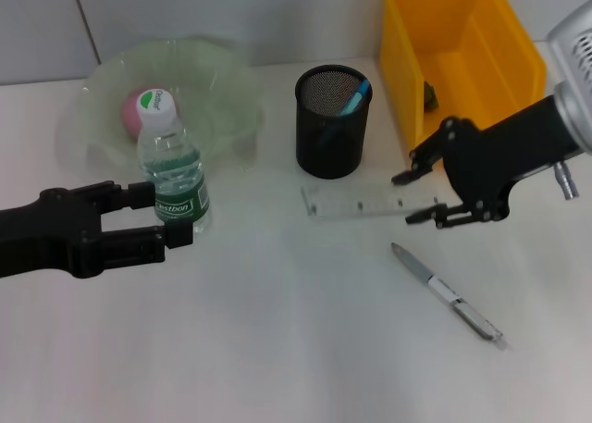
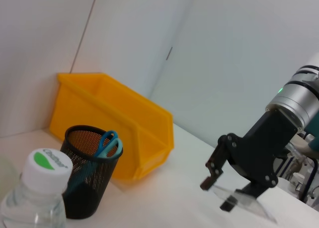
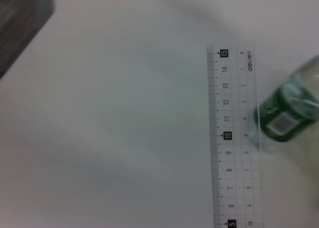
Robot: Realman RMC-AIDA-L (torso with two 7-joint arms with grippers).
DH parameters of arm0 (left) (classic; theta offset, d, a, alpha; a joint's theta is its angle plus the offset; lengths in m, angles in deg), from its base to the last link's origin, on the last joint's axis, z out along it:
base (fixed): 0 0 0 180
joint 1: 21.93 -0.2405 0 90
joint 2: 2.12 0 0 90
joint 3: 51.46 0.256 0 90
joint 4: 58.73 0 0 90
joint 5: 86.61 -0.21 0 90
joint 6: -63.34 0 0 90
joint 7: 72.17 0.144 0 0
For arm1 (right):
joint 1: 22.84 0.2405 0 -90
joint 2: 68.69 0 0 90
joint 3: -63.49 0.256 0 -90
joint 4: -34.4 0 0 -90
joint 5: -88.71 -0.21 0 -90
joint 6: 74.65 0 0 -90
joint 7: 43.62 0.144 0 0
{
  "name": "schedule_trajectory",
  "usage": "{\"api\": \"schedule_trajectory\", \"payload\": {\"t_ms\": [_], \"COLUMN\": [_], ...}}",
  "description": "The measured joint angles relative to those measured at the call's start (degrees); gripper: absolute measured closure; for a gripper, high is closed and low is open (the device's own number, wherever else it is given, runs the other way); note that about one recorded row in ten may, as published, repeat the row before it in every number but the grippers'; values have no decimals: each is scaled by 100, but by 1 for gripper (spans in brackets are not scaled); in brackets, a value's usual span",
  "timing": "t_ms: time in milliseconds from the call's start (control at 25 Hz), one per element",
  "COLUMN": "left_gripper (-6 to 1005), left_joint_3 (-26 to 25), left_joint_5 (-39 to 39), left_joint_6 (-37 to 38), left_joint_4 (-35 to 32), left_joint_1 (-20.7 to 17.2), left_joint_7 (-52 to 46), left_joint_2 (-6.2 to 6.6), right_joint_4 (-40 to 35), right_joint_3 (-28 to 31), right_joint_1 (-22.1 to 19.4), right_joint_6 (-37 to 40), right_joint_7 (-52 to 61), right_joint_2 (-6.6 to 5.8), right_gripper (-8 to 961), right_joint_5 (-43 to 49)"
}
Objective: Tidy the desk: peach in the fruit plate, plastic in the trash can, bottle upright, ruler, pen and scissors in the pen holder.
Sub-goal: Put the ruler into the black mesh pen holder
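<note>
Ruler [image 1: 375,201] is mid-frame; right gripper [image 1: 410,197] is holding its end. Left gripper [image 1: 166,215] is beside the upright bottle [image 1: 171,164], jaws wide.

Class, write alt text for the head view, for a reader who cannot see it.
The right gripper holds one end of the ruler above the desk, with the pen lying nearer. The open left gripper flanks the upright bottle; the peach sits in the fruit plate.

An office-like desk [image 1: 277,349]: pen holder [image 1: 333,122], ruler [image 1: 370,201], pen [image 1: 447,292].
</note>
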Motion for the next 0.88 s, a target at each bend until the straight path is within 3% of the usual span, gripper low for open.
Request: {"api": "schedule_trajectory", "payload": {"t_ms": [280, 680, 880], "left_gripper": [172, 173, 174], "left_joint_3": [-104, -108, -115], "left_joint_5": [2, -51, -62], "left_joint_6": [224, 691, 768], "left_joint_4": [-21, 53, 57], "left_joint_1": [84, 238, 281], "left_joint_7": [134, 296, 247], "left_joint_2": [6, 17, 21], "right_joint_4": [441, 2118, 2617], "right_joint_3": [757, -139, -506], "right_joint_1": [-222, -333, -353], "right_joint_6": [-548, -2742, -3391], "right_joint_7": [45, -232, -703], "right_joint_2": [60, 124, 124], "right_gripper": [560, 561, 561], "right_joint_5": [-1466, -3803, -4653]}}
